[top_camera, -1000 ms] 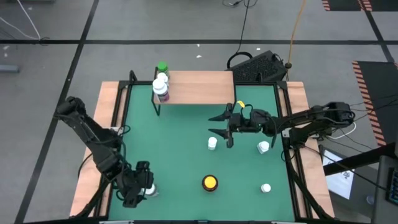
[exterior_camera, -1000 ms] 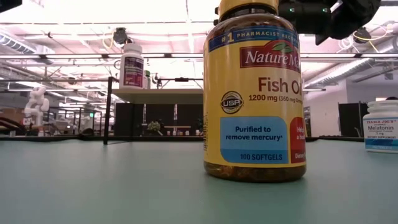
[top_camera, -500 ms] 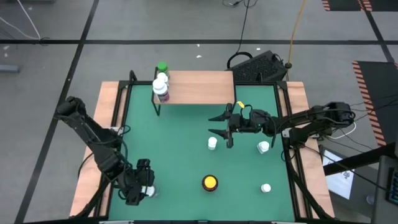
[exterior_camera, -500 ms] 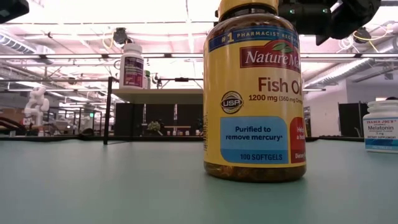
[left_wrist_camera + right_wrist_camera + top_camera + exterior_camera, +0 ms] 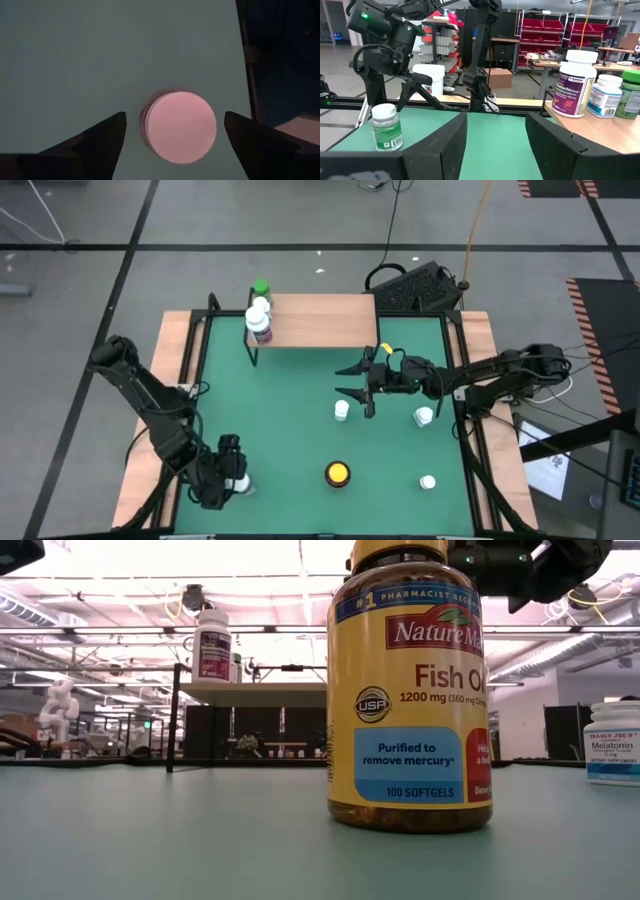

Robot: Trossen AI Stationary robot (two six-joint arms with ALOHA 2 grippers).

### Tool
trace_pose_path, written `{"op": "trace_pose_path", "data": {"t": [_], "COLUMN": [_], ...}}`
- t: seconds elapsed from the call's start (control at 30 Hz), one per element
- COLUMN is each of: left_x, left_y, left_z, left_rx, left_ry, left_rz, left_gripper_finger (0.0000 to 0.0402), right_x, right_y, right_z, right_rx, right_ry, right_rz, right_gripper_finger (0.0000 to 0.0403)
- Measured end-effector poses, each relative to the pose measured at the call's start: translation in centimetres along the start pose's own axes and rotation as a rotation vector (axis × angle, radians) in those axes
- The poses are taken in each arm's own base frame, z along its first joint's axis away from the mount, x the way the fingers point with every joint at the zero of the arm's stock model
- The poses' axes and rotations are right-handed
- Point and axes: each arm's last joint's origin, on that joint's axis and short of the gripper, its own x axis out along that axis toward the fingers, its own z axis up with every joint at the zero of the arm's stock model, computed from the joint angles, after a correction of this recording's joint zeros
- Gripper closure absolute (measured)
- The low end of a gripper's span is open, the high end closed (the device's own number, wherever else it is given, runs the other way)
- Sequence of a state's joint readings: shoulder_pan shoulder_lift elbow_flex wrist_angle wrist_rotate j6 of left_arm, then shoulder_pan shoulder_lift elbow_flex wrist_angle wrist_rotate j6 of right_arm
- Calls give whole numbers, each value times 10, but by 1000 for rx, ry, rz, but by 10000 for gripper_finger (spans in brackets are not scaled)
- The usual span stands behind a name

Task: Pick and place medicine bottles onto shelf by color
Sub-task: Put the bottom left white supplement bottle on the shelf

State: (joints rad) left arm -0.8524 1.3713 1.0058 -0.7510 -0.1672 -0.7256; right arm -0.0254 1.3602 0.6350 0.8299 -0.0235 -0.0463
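High view: The light-wood shelf on thin black legs [image 5: 318, 319] is located at the far edge of the green table mat [image 5: 290, 430]. Three bottles are grouped at its left end: a green-capped bottle [image 5: 261, 288], a white-capped bottle [image 5: 260, 306] and a white bottle with a purple label [image 5: 259, 327]. The amber bottle with a yellow cap [image 5: 338, 474] is positioned on the mat near the front edge. Three small white-capped bottles are standing apart on the mat [image 5: 342, 411] [image 5: 423, 417] [image 5: 428, 482]. The left gripper [image 5: 228, 477] is lowered at the front left corner over a white bottle [image 5: 240, 479]. The right gripper [image 5: 365, 383] is held above the mat centre, right of the shelf's front, with its fingers spread apart.

Low view: The amber bottle [image 5: 410, 690] is seen close up, labelled fish oil. The purple-labelled bottle [image 5: 211, 643] is seen on the shelf [image 5: 255, 692] behind it. A white melatonin bottle [image 5: 612, 743] is cut by the right edge.

Left wrist view: A round white cap [image 5: 180, 126] is seen from above between the two dark fingertips [image 5: 97, 142], which are set apart and clear of it.

Right wrist view: The fingers [image 5: 445, 145] are half open. The three bottles are visible on the shelf end [image 5: 592, 131]; a green-labelled bottle [image 5: 386, 127] is standing on the mat beside the left arm [image 5: 395, 40].
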Motion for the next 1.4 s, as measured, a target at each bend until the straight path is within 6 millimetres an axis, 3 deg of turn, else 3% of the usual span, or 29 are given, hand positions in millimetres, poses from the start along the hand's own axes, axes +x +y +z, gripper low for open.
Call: {"op": "trace_pose_path", "data": {"t": [0.23, 0.47, 0.57, 0.7, 0.83, 1.17, 1.4], "left_x": [19, 23, 23, 22, 19, -13, -50], "left_y": [-4, -1, 2, 7, 14, 69, 103], "left_z": [-3, 0, 2, 8, 11, 52, 93], "left_rx": [22, 12, 3, -20, -49, -281, -270], "left_ry": [88, 99, 95, 95, 92, -83, -153], "left_rz": [9, 12, 16, 6, -1, 54, 91], "left_gripper_finger": [62, 64, 91, 167, 174, 174, 171], "right_x": [0, 0, 0, 0, 0, -1, -13], "right_y": [0, 0, 0, 0, 0, 0, 0], "right_z": [0, 0, 0, 0, 0, 0, 7], "right_rx": [-4, -15, -22, -26, -27, -73, -114], "right_ry": [2, -3, -3, -3, 1, 16, -17], "right_rz": [0, 0, 0, 0, 0, -2, -6], "right_gripper_finger": [204, 204, 204, 204, 204, 204, 204]}}
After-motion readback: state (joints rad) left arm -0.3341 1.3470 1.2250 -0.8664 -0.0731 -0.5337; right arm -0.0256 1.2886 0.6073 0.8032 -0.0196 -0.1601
